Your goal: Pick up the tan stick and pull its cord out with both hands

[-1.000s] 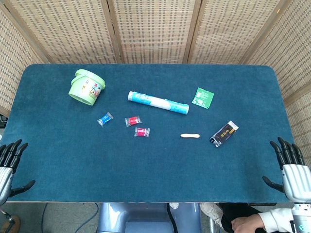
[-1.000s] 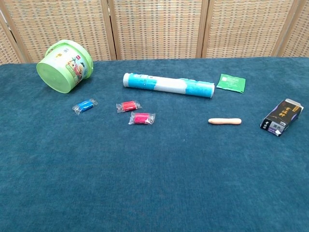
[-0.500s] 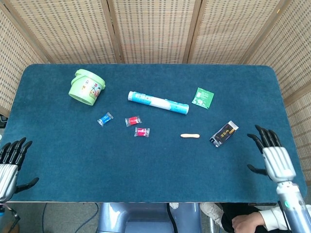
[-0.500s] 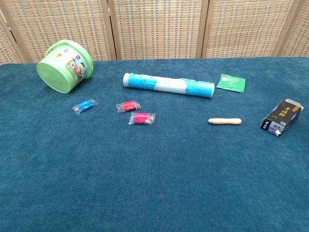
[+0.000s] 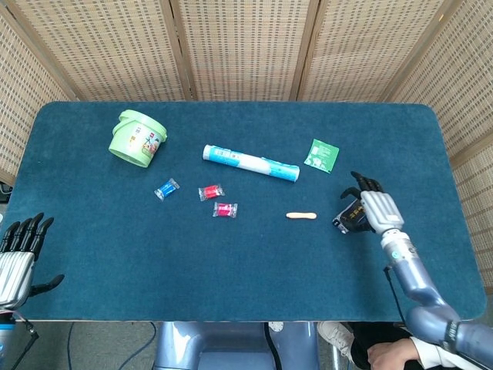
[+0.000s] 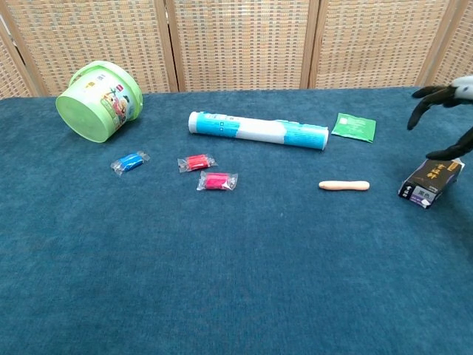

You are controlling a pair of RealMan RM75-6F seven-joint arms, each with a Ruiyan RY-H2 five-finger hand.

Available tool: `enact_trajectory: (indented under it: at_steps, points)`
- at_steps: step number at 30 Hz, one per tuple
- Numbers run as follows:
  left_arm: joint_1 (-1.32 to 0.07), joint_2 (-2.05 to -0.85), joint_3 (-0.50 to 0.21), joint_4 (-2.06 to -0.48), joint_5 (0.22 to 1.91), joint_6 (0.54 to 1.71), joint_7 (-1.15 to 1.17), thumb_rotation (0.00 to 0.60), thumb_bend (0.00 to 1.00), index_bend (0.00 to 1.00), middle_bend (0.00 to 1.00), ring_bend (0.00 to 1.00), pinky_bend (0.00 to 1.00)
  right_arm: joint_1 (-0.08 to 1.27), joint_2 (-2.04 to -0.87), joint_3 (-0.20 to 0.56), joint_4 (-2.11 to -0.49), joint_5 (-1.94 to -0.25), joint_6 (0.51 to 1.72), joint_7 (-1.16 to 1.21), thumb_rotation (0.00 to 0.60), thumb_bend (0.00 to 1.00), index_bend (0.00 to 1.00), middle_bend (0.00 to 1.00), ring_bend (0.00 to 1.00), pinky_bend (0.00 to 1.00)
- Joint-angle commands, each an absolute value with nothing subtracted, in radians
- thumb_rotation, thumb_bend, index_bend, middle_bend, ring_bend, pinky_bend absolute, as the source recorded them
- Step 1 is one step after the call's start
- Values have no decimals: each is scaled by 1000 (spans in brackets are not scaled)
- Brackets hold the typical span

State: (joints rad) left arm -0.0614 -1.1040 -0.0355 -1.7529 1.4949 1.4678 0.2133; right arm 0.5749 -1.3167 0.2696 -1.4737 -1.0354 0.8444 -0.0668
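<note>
1. Table, covered in dark teal cloth, is seen filling both views, with a woven screen standing behind it
2. Right hand is held above the black box, its fingers spread apart and nothing gripped; in the chest view only the dark fingertips show at the right edge
3. Left hand is seen at the near left corner of the table, fingers spread and empty, well apart from every object
4. Green bucket is lying tilted on its side at the far left
5. White and teal tube is laid flat near the middle of the table, beyond the candies
6. Black box is resting near the right edge, partly hidden by the right hand in the head view
7. Green packet is laid flat beyond the black box, just right of the tube's end
8. Tan stick is lying flat on the cloth between the red candies and the black box, untouched by either hand; no cord can be made out
9. Two red candies are placed close together, with a blue candy lying to their left
</note>
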Motion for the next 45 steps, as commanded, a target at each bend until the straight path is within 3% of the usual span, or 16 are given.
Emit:
enact_trajectory:
  at_steps: [1,25,45]
  points:
    - [-65,-1107,-38,-1752,1488,1463,219,600,0,0,0,0,0,615,-1388,266,-1412,-986,813,-113,600,413,410,0,0,0]
    - [-82,-1124,-41,-1747,1451,1443,245,600,0,0,0,0,0,752,-1635,254,-1196,-872,784,-239,600,498,465,0,0,0]
    - [-88,-1124,-44,-1733,1427,1434,230,600,0,0,0,0,0,777,-1704,248,-1123,-825,765,-249,600,501,512,0,0,0]
